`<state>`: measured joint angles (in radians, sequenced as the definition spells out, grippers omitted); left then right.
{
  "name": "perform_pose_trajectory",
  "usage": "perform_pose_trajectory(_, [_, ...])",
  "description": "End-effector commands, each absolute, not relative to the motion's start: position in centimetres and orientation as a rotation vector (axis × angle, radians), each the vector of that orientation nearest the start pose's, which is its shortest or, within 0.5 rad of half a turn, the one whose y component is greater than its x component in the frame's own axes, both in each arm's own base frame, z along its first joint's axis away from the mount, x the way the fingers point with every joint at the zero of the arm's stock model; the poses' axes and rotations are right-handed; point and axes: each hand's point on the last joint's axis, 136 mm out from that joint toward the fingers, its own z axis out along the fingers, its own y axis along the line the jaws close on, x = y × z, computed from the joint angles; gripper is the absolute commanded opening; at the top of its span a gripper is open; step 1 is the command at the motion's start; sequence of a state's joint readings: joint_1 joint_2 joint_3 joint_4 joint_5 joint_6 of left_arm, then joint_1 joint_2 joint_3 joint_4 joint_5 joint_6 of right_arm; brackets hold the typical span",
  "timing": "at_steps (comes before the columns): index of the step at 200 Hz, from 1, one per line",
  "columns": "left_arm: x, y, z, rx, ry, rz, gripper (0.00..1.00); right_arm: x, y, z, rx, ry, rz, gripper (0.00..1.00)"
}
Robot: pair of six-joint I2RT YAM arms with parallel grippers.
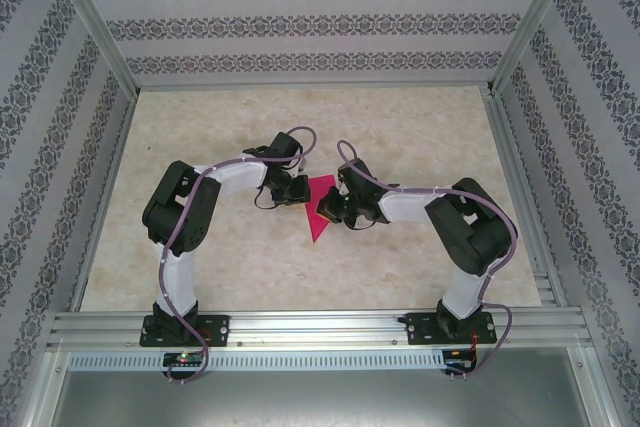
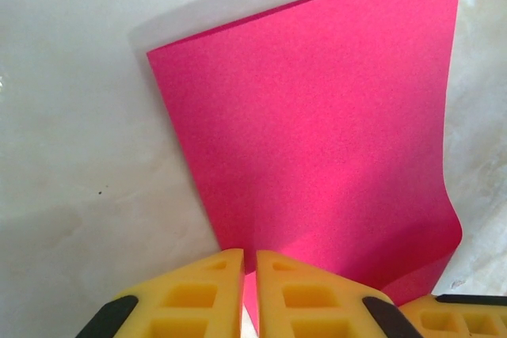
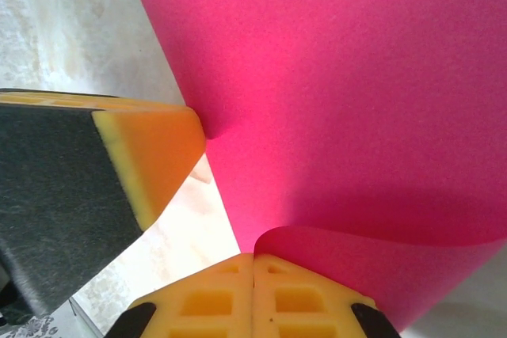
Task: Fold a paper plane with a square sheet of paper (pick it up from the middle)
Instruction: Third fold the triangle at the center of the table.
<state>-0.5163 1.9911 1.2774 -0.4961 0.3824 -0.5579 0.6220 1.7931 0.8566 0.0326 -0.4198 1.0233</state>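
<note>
Since a thin sheet is hard to crease with one grip alone, the two arms seem to meet over the middle of the worktop [image 1: 430,137] to share it. The left end effector [image 1: 292,190] has its yellow fingers nearly together with a sliver of pink nipped between them, pinning one edge of the square sheet of paper [image 1: 318,219]. That sheet lies between the arms, mostly flat on the marbled surface, with the edge nearest the right arm curled up and over. From overhead it reads as a taper, broad at the far end and pointing toward the arm bases, so its long axis runs far to near with a slight lean. The right end effector [image 1: 338,209] is fully closed on the curled edge, probably to carry it across as a fold.
</note>
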Motion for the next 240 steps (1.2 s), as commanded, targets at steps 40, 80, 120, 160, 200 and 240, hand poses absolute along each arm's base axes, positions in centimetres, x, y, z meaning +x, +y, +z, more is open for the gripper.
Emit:
perform_pose_trajectory(40, [34.5,-26.7,1.6,0.053,2.964,-0.745,0.14,30.3,31.3,3.3,0.286,2.724,1.144,0.04])
perform_pose_trajectory(80, [34.4,-26.7,1.5,0.052,2.968,-0.745,0.13,30.2,31.5,3.0,0.278,2.734,1.145,0.04])
perform_pose_trajectory(120, [34.4,-26.7,1.4,0.054,2.969,-0.747,0.14,30.2,31.4,2.8,0.278,2.741,1.133,0.04])
perform_pose_trajectory(160, [34.3,-26.7,1.4,0.057,2.971,-0.749,0.14,30.1,31.5,2.6,0.270,2.746,1.136,0.04])
perform_pose_trajectory(200, [34.2,-26.7,1.3,0.056,2.974,-0.749,0.13,30.1,31.6,2.5,0.260,2.745,1.146,0.04])
perform_pose_trajectory(240, [34.2,-26.7,1.3,0.056,2.974,-0.752,0.14,30.2,31.5,2.3,0.265,2.749,1.144,0.04])
